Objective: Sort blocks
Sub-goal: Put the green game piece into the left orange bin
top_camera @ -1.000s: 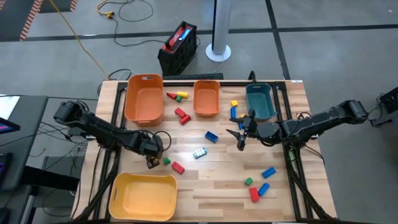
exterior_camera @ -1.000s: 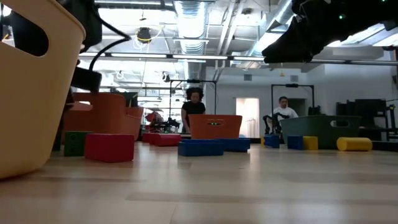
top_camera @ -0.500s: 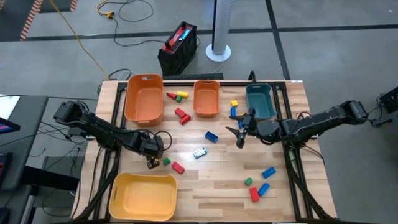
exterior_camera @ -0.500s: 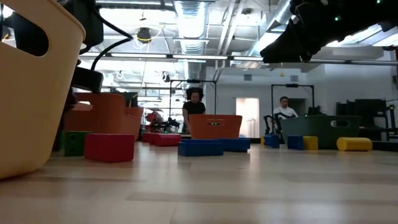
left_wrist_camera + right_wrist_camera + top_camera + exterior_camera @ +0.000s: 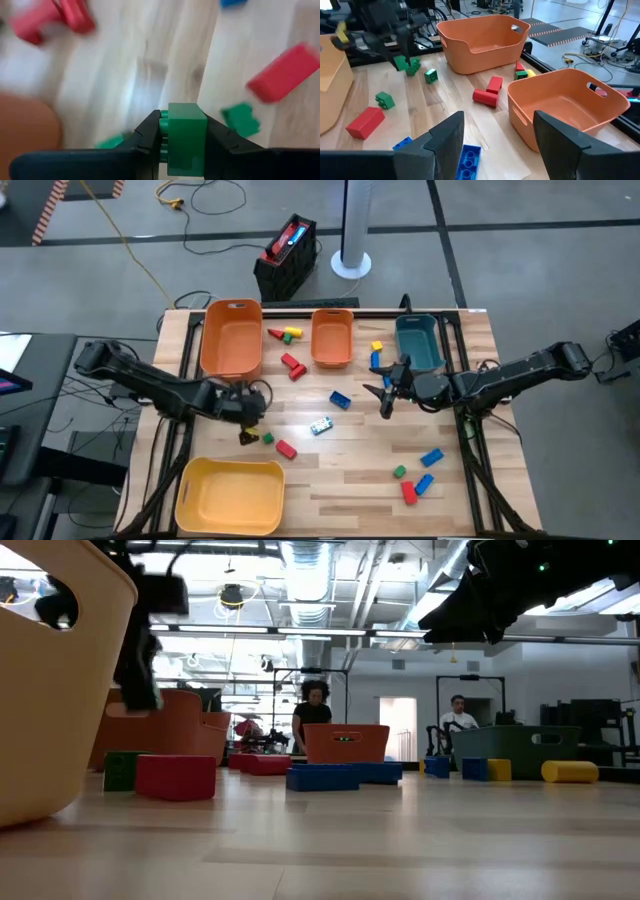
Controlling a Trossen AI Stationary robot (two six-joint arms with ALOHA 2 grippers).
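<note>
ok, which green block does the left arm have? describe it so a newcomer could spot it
Start at the yellow bin at the table's near-left corner. Just beyond its far rim hangs the left pincer, shut on a green block. Unlike the other green block beside it, this one is off the wood.

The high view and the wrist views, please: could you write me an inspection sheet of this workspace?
Surface: pale wooden slatted table, level.
Job's things: small plastic toy bricks scattered; red brick and green brick near the left arm; blue brick lower right.
Clutter: two orange plastic bins, a teal plastic bin, a yellow plastic bin.
Grippers: left gripper shut on a green toy brick, above the table; right gripper open, mid-table, empty.
Cables: yellow cable on the floor.
Surroundings: black crate, white pole base; two people far behind.
</note>
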